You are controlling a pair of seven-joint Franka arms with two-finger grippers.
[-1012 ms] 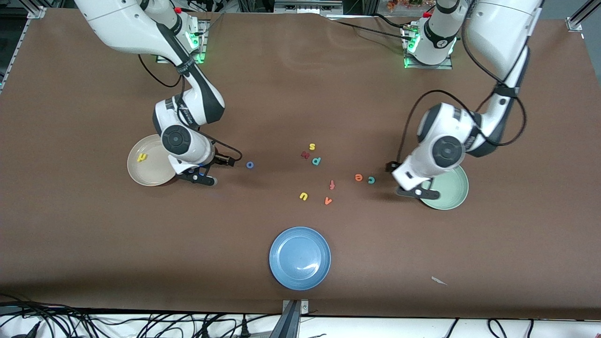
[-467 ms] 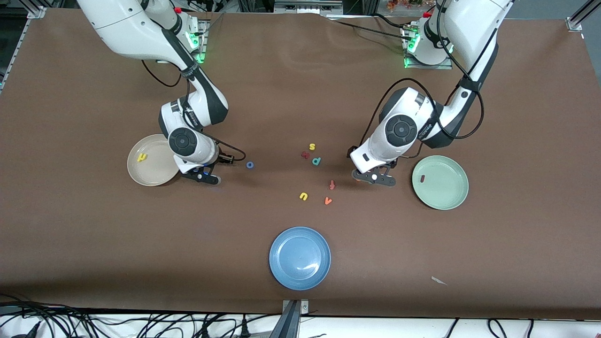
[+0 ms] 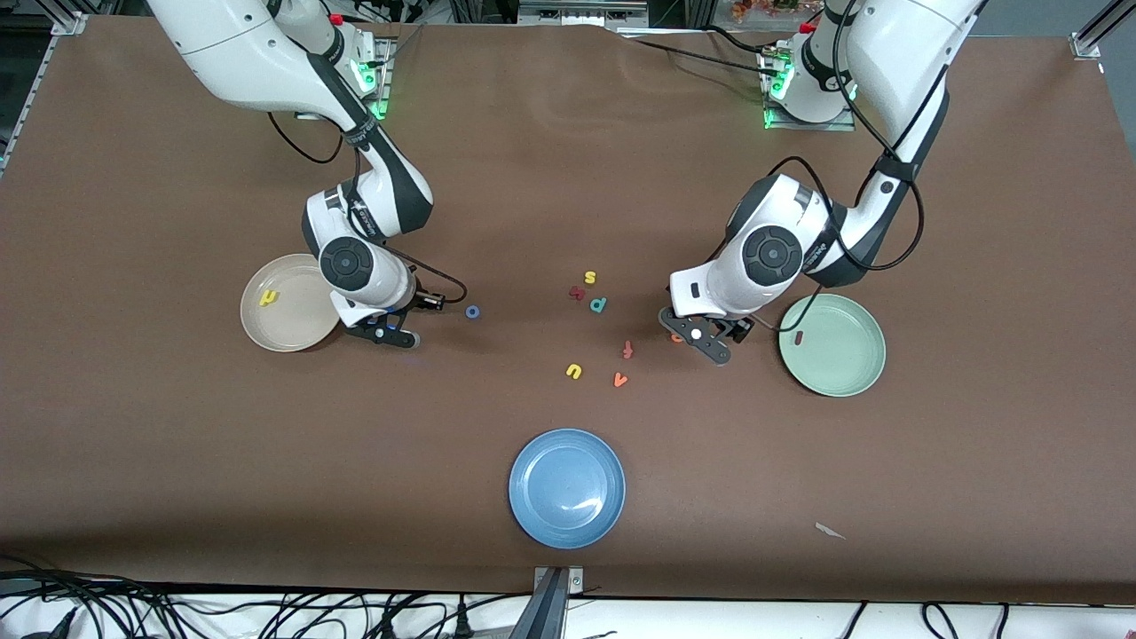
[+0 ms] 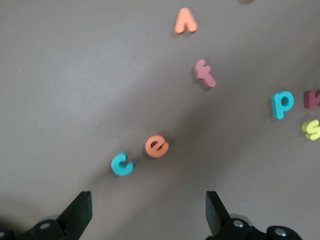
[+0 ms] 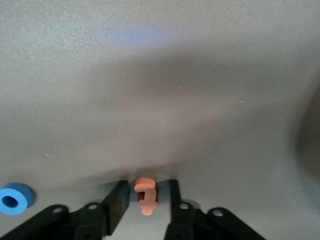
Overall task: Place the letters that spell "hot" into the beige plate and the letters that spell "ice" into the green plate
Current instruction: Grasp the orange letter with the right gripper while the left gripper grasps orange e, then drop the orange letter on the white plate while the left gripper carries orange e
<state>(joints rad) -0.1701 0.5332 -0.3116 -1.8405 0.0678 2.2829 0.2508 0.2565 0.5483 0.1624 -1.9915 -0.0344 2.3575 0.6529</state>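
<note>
The beige plate (image 3: 288,335) holds the yellow h (image 3: 269,298). Beside that plate my right gripper (image 3: 383,333) is down at the table. The orange t (image 5: 144,186) stands between its fingers (image 5: 116,202), which have drawn in close, with a slim gap on each side. The blue o (image 3: 472,311) lies just past that gripper. My left gripper (image 3: 694,337) hangs wide open over the teal c (image 4: 121,164) and the orange e (image 4: 157,146), with nothing between its fingers. The dark red i (image 3: 800,338) lies in the green plate (image 3: 852,380).
A blue plate (image 3: 567,529) sits near the front edge. Loose letters lie mid-table: yellow s (image 3: 589,278), a dark red letter (image 3: 577,292), teal p (image 3: 599,304), red f (image 3: 627,349), yellow u (image 3: 573,371), orange v (image 3: 620,380). A paper scrap (image 3: 830,531) lies nearer the front.
My left arm swung from over the green plate to over the e and c, leaving the i in that plate. My right gripper's fingers narrowed round the t and the arm barely moved.
</note>
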